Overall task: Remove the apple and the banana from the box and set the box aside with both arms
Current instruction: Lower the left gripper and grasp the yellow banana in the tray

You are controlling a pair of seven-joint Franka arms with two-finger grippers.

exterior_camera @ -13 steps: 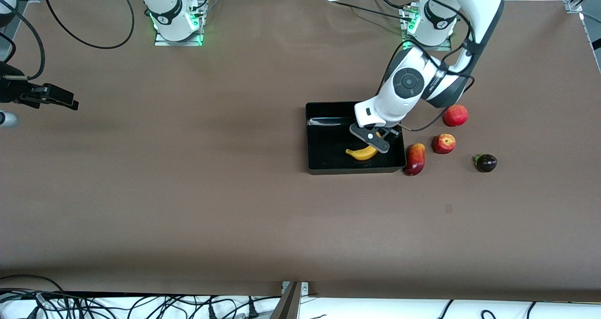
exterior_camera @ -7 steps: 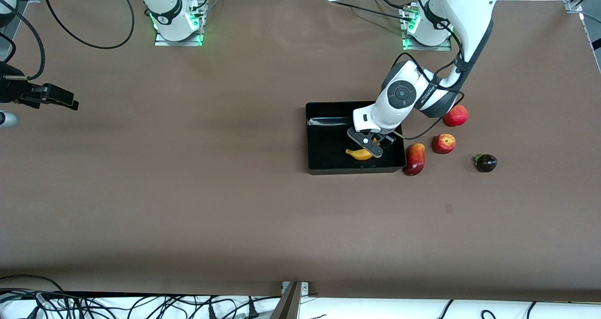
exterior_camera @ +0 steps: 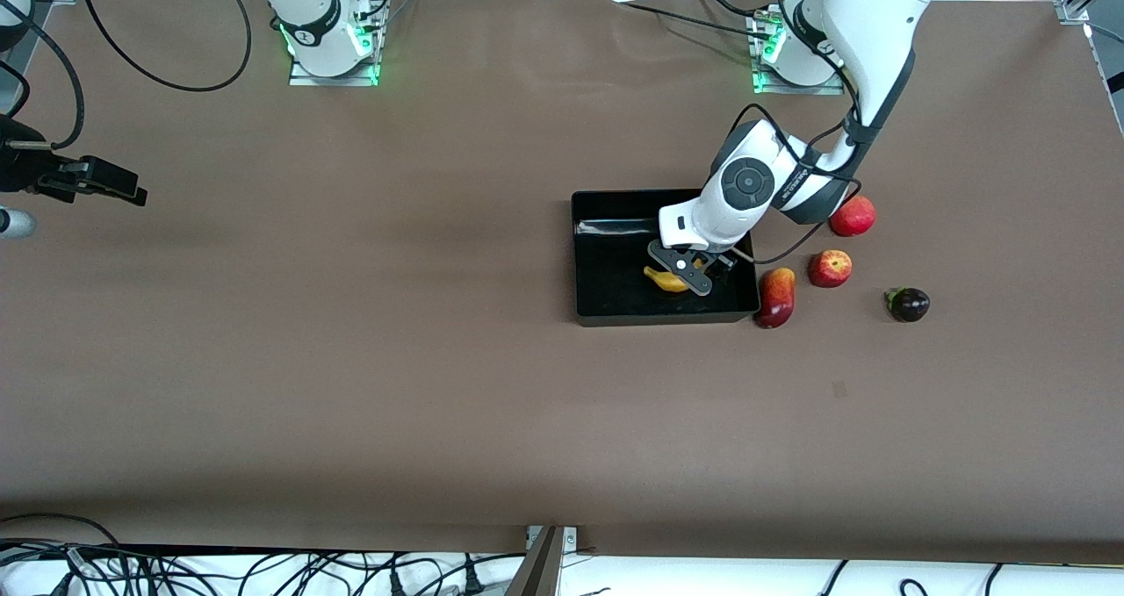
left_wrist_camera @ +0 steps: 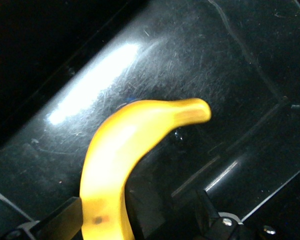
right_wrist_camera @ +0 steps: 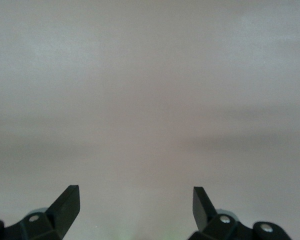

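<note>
Step in hand: banana removal. The apple [exterior_camera: 830, 268] already lies out on the desk [exterior_camera: 351, 359], just beside the box [exterior_camera: 606, 311] toward the left arm's end, so by my reading the first fruit is done.

The banana [exterior_camera: 665, 280] lies on the floor of the box, which sits near the middle of the desk, closer to the left arm's base edge than to the camera edge. The left gripper [exterior_camera: 683, 273] is down inside the box over the banana. Left wrist view: fingers [left_wrist_camera: 65, 217] spread wide, one at the banana's [left_wrist_camera: 120, 160] thick end, the other clear of it; nothing gripped yet.

The right gripper [exterior_camera: 92, 179] waits at the desk edge at the right arm's end, fingers [right_wrist_camera: 67, 202] fully apart, holding nothing.

Next move, as I judge it: centre the spread fingers across the banana's body, close, lift clear of the box wall, then set it on the desk. The curved, glossy fruit may roll or slip. After that, both arms take the box.

Writing: small print on the arm base rings, unreadable. No labels on box or fruit.
</note>
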